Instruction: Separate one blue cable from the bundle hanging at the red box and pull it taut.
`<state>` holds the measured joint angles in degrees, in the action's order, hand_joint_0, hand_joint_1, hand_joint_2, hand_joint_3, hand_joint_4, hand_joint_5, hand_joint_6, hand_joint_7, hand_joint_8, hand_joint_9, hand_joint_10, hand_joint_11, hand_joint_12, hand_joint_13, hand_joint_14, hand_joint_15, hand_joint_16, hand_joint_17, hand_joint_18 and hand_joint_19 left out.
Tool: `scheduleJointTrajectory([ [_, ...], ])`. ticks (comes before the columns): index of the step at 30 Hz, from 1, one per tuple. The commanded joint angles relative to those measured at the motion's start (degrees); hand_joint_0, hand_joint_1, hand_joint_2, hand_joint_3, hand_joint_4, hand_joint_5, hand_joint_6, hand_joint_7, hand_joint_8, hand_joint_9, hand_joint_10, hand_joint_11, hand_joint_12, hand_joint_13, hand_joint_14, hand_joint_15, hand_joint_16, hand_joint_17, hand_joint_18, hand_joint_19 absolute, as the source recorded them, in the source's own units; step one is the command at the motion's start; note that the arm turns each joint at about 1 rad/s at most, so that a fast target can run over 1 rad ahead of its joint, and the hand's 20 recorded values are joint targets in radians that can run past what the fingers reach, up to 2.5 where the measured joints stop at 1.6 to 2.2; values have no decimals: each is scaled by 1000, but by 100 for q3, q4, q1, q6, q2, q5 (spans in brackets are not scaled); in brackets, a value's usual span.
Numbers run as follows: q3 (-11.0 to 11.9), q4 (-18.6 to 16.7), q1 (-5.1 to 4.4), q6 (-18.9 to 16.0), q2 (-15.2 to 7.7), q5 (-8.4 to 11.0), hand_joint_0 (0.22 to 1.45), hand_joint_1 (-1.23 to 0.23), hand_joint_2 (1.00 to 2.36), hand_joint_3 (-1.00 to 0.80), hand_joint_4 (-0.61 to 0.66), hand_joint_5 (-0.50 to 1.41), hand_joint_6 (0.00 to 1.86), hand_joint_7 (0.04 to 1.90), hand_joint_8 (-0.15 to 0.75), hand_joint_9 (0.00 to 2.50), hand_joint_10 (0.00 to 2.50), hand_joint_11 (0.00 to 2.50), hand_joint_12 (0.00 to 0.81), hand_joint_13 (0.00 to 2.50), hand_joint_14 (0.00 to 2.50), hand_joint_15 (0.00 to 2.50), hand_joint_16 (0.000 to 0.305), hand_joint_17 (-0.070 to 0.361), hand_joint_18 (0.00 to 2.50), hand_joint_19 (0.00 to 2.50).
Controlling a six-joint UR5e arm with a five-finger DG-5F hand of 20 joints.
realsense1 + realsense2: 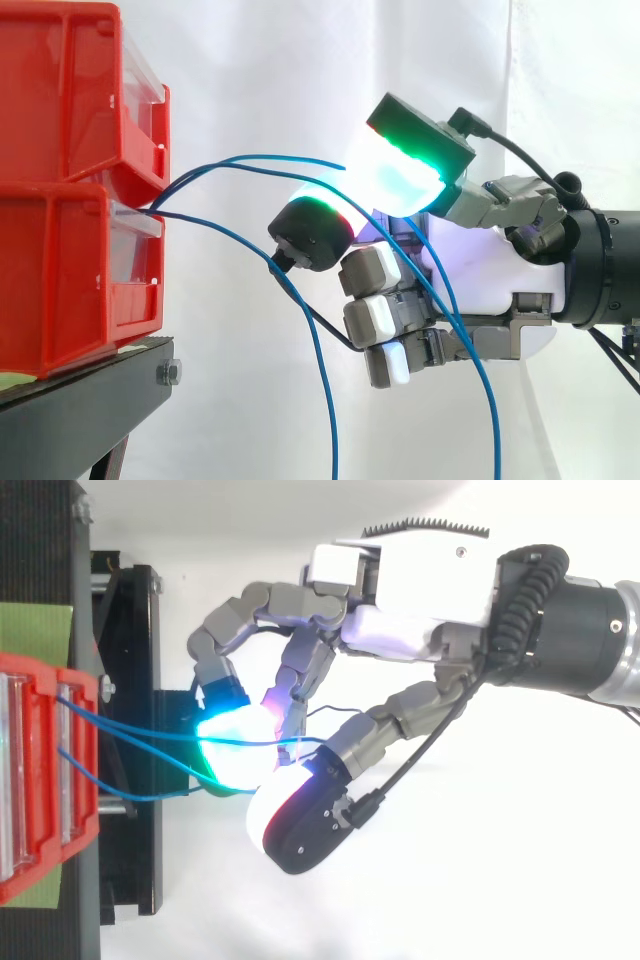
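Where pads (395, 180) meet, robot hand (420, 590) pinches blue cable (270, 157).

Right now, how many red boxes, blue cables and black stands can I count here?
red boxes: 2
blue cables: 3
black stand: 1
total: 6

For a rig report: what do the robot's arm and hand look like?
The hand has a white palm shell and grey segmented fingers; its thick fingertip pads glow green, white and red in black housings. The arm ends in a black cylinder.
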<state>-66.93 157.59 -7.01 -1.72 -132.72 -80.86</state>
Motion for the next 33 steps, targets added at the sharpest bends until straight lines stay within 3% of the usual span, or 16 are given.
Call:
scheduleJointTrajectory([
  [1,-4,0,-2,-13,0,0,485,-855,1000,-500,49,-106,887,1088,384,1206,13,658,346,1205,16,557,44,99,1084,615],
  [9,-4,-9,-2,-21,0,0,487,-590,1000,-500,58,-102,844,1065,396,1198,16,619,354,1210,17,543,46,103,1090,623],
  [17,-4,-18,-2,-21,0,0,590,-526,1000,-500,44,-105,836,1102,379,1205,14,624,334,1197,17,564,41,92,1046,672],
  [26,-4,-18,-2,-21,0,0,590,-679,1016,-229,87,-106,838,1202,403,1213,16,645,356,1206,18,565,45,101,1076,661],
  [33,-4,-18,-2,-21,0,0,610,-793,1015,-120,102,-132,900,1097,409,1169,14,676,373,1197,17,545,49,110,1100,627],
])
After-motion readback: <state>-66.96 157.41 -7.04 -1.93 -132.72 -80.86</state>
